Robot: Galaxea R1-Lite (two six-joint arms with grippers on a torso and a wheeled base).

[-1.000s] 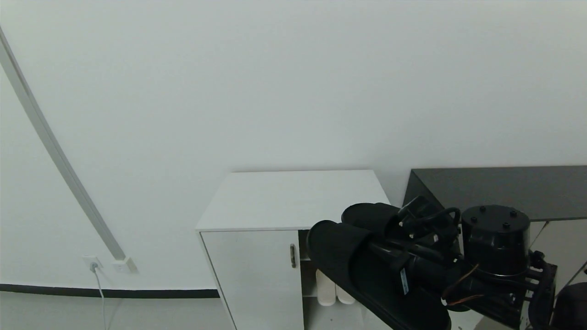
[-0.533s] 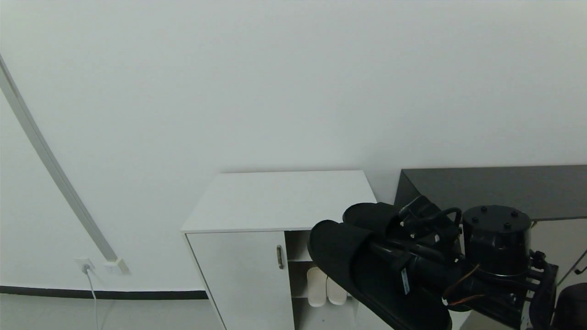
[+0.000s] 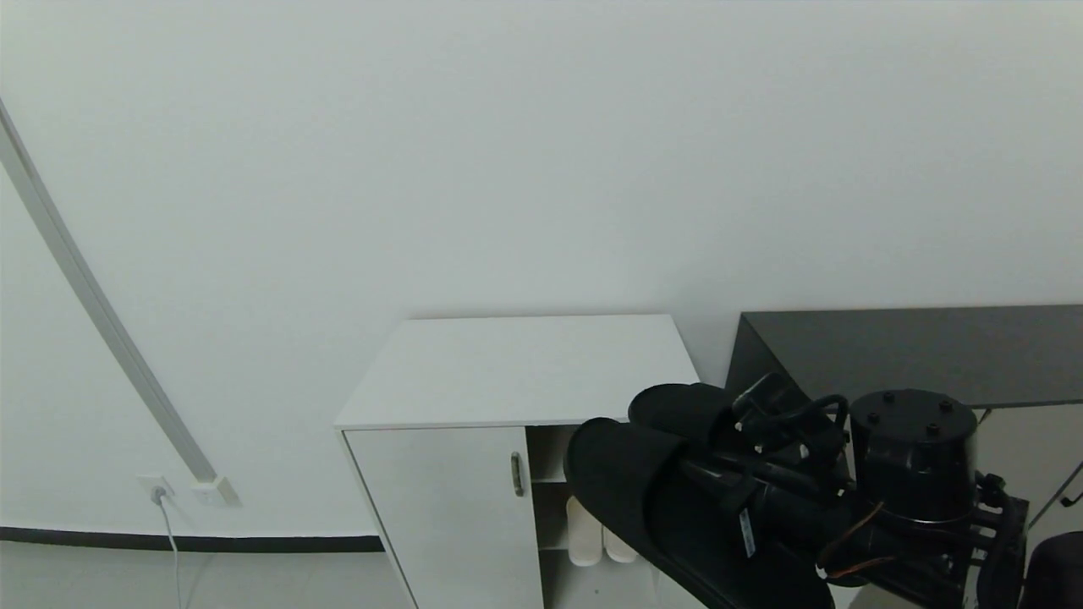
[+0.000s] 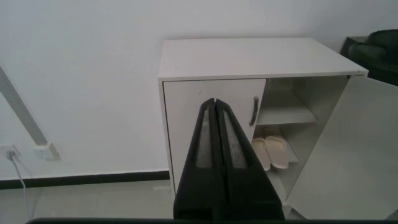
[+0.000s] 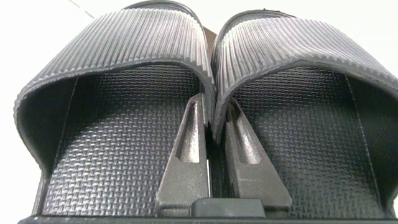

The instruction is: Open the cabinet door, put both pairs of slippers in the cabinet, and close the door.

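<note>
A pair of black slippers (image 3: 626,474) (image 5: 124,56) hangs in front of the white cabinet (image 3: 516,364) (image 4: 249,56), at its open right half. My right gripper (image 3: 706,465) (image 5: 210,124) is shut on the touching inner straps of both black slippers. A pair of white slippers (image 3: 592,537) (image 4: 273,152) lies on a shelf inside the cabinet. The cabinet's left door (image 3: 448,507) is closed; the right door (image 4: 348,143) stands swung open. My left gripper (image 4: 215,106) is shut and empty, some way in front of the closed left door.
A dark table (image 3: 914,347) stands right of the cabinet against the wall. A wall socket with a cable (image 3: 152,488) and a slanted grey duct (image 3: 93,296) are on the wall at the left. Bare floor (image 4: 93,205) lies before the cabinet.
The head camera shifted, so the cabinet slid left in the picture. My right gripper with the black slippers has sunk slightly.
</note>
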